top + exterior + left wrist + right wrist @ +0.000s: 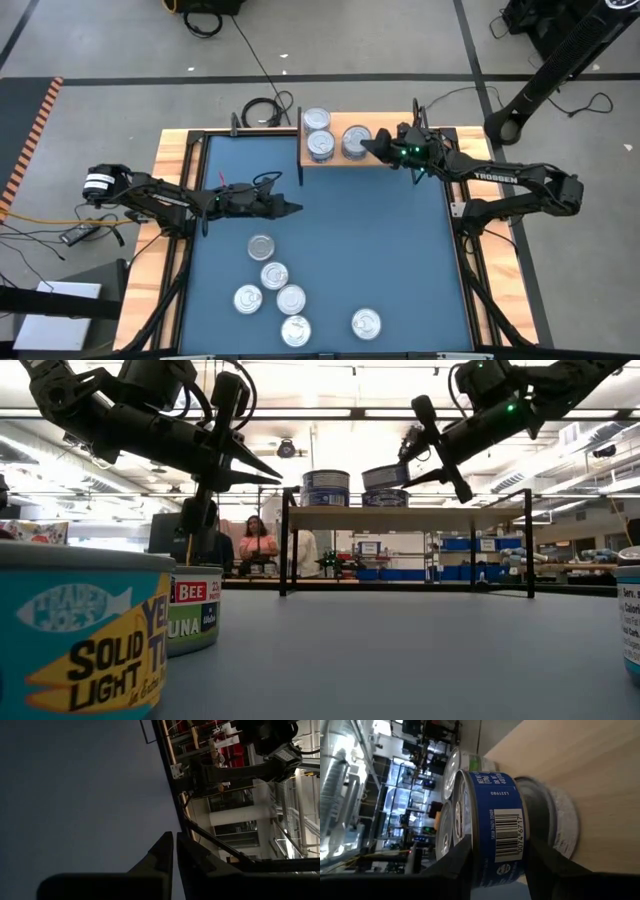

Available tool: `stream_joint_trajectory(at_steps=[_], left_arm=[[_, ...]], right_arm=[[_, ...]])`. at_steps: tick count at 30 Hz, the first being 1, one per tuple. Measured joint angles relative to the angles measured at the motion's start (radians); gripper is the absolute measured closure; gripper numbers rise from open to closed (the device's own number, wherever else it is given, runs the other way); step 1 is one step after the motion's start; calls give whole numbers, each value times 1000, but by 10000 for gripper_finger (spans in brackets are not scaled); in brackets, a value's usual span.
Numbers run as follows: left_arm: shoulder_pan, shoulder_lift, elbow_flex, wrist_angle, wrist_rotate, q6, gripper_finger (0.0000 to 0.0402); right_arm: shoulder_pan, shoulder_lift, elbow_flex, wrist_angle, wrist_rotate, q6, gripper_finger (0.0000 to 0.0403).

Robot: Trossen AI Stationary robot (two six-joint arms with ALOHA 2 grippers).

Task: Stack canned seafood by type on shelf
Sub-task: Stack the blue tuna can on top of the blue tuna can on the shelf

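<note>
Blue-label can sits clamped between right gripper fingers, atop another tin on the shelf, lid and base against the fingers. Left gripper, fingers nearly together and empty, is nearer the loose tins on the table.

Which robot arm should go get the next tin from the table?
Probably the left. The left gripper is empty, shut, and hovers over the blue table near the loose tins. The right gripper is busy at the shelf, holding a blue-labelled tin.
</note>
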Motion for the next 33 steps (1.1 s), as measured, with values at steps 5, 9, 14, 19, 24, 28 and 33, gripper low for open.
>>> stream_joint_trajectory(at_steps=[5,9,14,19,24,28,33], left_arm=[[0,-1,0,-15,0,0,375],[0,-1,0,-20,-1,0,375],[0,-1,0,-21,-1,0,375],[0,-1,0,-21,-1,0,375],[0,-1,0,-21,-1,0,375],[0,-1,0,-22,-1,0,375],[0,-1,0,-22,-2,0,375]], right_arm=[[-25,0,0,14,-45,2,270],[-36,0,0,15,-56,10,270],[-38,38,2,40,-98,15,270],[-38,66,2,126,-89,39,270],[-57,33,2,122,-83,36,270],[-56,34,0,98,-118,36,270],[-56,34,0,43,-130,29,270]])
